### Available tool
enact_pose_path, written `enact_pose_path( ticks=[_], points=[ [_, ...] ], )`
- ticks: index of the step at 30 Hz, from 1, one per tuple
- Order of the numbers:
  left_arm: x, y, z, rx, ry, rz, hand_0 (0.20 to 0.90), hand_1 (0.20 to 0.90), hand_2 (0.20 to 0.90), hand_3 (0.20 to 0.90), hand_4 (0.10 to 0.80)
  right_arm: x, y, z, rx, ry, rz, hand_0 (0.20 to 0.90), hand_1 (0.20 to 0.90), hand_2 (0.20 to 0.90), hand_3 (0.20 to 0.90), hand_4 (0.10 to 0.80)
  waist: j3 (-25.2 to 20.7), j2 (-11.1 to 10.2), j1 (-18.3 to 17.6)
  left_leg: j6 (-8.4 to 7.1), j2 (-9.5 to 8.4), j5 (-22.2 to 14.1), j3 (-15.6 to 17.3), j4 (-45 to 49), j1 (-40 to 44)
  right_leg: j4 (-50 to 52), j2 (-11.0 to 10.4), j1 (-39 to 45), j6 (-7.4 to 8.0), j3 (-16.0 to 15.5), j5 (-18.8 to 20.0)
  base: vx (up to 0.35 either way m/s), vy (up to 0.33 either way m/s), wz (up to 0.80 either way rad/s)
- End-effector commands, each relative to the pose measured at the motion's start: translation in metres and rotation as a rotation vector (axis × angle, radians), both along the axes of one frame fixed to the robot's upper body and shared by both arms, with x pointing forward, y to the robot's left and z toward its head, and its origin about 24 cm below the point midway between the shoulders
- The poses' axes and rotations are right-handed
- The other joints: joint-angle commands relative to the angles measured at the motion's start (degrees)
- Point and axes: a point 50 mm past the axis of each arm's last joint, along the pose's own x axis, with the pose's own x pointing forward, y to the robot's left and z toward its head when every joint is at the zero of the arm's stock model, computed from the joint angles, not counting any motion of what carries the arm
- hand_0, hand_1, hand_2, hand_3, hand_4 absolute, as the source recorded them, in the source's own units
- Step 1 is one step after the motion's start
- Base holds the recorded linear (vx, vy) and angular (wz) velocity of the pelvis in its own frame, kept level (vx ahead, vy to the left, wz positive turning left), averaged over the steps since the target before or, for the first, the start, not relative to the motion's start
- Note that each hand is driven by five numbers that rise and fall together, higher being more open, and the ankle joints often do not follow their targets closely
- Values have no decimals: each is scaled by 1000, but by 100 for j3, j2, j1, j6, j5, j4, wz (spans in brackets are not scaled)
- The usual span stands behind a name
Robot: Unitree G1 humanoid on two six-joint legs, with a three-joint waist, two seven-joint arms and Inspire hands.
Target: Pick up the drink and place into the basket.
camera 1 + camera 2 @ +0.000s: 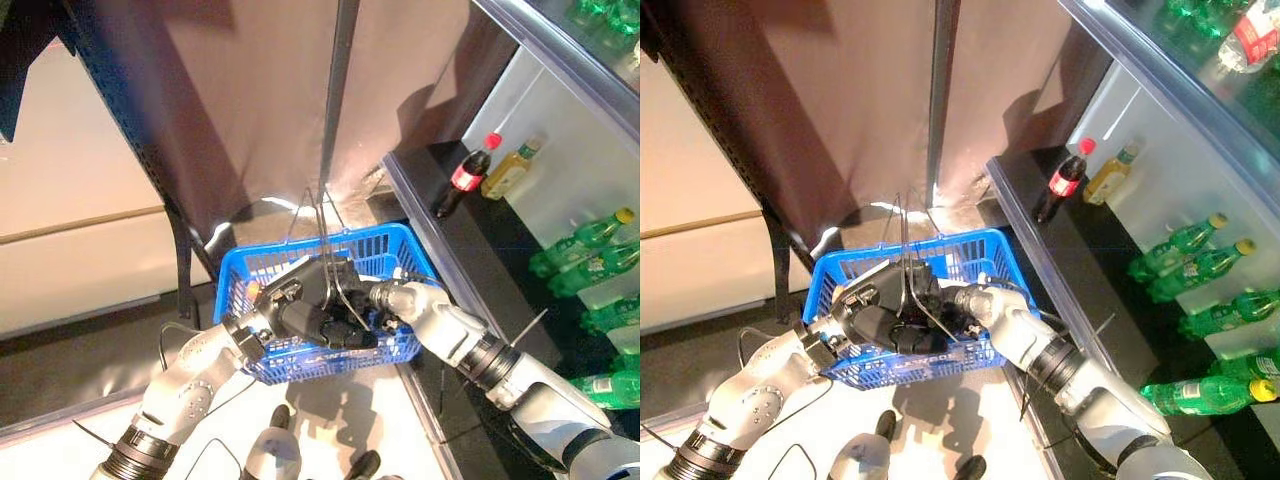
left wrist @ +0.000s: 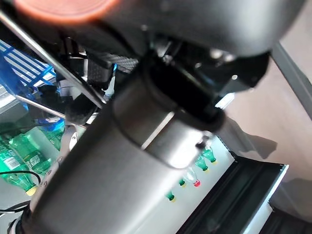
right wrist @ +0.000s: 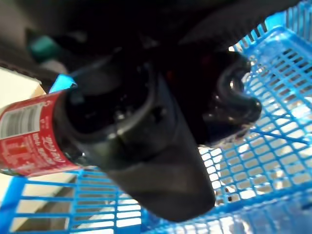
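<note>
The blue plastic basket hangs in front of me with its thin wire handles standing up. My left hand is at the basket's near side, fingers curled round the handle wires. Reaching in from the right, my right hand is down inside the basket. In the right wrist view its fingers are wrapped round a dark drink bottle with a red label, over the basket's mesh. From the head views the bottle is hidden behind the hands.
On my right stands an open cooler with a dark ledge. It carries a red-capped cola bottle, a yellowish bottle and several green bottles. A brown wall panel and a metal post rise behind the basket.
</note>
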Motion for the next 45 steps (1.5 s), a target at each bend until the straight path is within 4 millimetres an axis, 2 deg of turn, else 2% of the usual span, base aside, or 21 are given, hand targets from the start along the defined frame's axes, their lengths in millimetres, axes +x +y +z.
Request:
enact_pose_path(
  ticks=[1, 12, 13, 14, 15, 16, 17, 24, 31, 45],
  points=[
    [-39, -57, 114, -384, -622, -459, 300, 300, 300, 200, 100, 7, 35, 21, 4, -84, 159, 300, 300, 300, 200, 100, -1475, -32, -6, 24, -219, -376, -184, 9, 73, 194, 67, 170, 177, 63, -188, 0, 0, 0],
    [-46, -65, 118, -418, -643, -523, 300, 300, 300, 200, 100, 8, 38, -4, -18, -14, 99, 300, 300, 300, 200, 100, -1524, -8, 66, 18, -234, -379, -244, 5, 59, 180, 43, 182, 185, 1, -176, 0, 0, 0],
    [-46, -65, 118, -421, -644, -525, 300, 300, 300, 200, 100, 7, 38, -6, -19, -8, 92, 324, 324, 324, 227, 127, -1530, -5, 72, 17, -232, -375, -249, 2, 59, 178, 42, 184, 185, -2, -174, 0, 0, 0],
    [-47, -66, 118, -423, -644, -528, 300, 300, 300, 200, 100, 8, 37, -8, -18, -5, 84, 411, 411, 411, 329, 229, -1537, -3, 75, 15, -234, -375, -256, 0, 55, 174, 43, 189, 185, -5, -176, 0, 0, 0],
    [-47, -66, 119, -428, -644, -531, 300, 300, 300, 200, 100, 9, 36, -9, -18, -2, 72, 542, 542, 542, 483, 383, -1544, 0, 80, 16, -235, -375, -259, 1, 50, 172, 40, 187, 185, -10, -175, 0, 0, 0],
    [-47, -67, 119, -430, -645, -533, 300, 300, 300, 200, 100, 9, 36, -11, -19, -1, 65, 806, 806, 806, 790, 690, -1548, 2, 85, 16, -238, -371, -265, 2, 42, 170, 39, 184, 186, -13, -173, -24, 16, 5],
    [-47, -67, 120, -435, -646, -536, 300, 300, 300, 200, 100, 10, 36, -15, -21, 1, 51, 900, 900, 900, 900, 800, -1547, 10, 98, 17, -238, -367, -272, 3, 32, 165, 38, 184, 186, -19, -168, -19, 11, 4],
    [-48, -67, 120, -441, -637, -525, 300, 300, 300, 200, 100, 10, 32, -20, -12, -3, 26, 900, 900, 900, 900, 800, -1546, 15, 107, 14, -231, -362, -280, -13, 23, 143, 27, 168, 197, -33, -138, -3, 2, 1],
    [-46, -64, 120, -439, -643, -494, 300, 300, 300, 200, 100, 13, 29, -15, 9, -17, 1, 900, 900, 900, 900, 800, -1532, 25, 80, 13, -230, -359, -264, -19, 27, 136, 24, 152, 207, -15, -119, 0, 0, 0],
    [-31, -49, 116, -385, -612, -307, 300, 300, 300, 200, 100, 17, 14, -6, 81, -72, -95, 900, 900, 900, 900, 800, -1513, 31, 15, 18, -210, -359, -217, -24, 43, 132, 34, 140, 213, 36, -114, 0, 0, 0]
  ],
)
